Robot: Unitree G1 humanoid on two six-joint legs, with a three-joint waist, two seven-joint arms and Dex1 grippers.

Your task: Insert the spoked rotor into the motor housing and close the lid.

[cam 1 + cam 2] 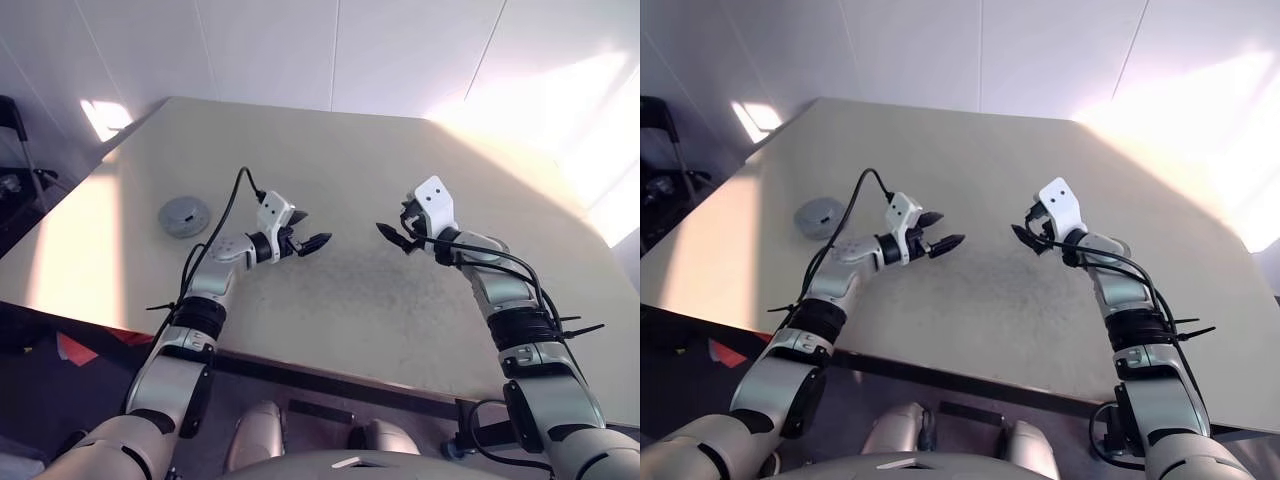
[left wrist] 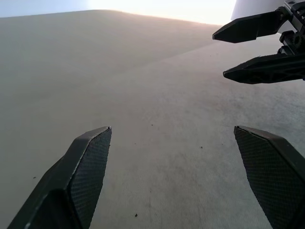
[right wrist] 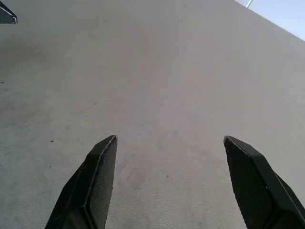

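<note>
- far to the left on the beige table (image 1: 420, 300), near its left edge, lies a round grey object (image 1: 184, 216) with a darker centre; it looks like the closed motor housing with the lid on top, though from here i cannot tell the lid from the housing, and no rotor can be made out.
- the grey object sits flat on the tabletop, close beside the left forearm and well apart from the right arm, touched by neither.
- the left arm reaches up from the near table edge, elbow bent, forearm angled toward the middle of the table, with a black cable looping over it.
- the left gripper (image 1: 308, 243) hangs above the table surface, pointing to the right and roughly level; its two black fingers (image 2: 86, 167) are spread wide with only bare tabletop between them, grasping nothing.
- between the two grippers there is a gap of bare table; their fingertips point toward each other without touching.
- the right gripper (image 1: 392, 236) hangs above the table at about the same height, pointing left and tilted slightly down; its fingers (image 3: 97, 176) stand apart, released, with nothing in them.
- the right arm rises from the near right side, elbow bent, forearm angled inward, cables tied along it.
</note>
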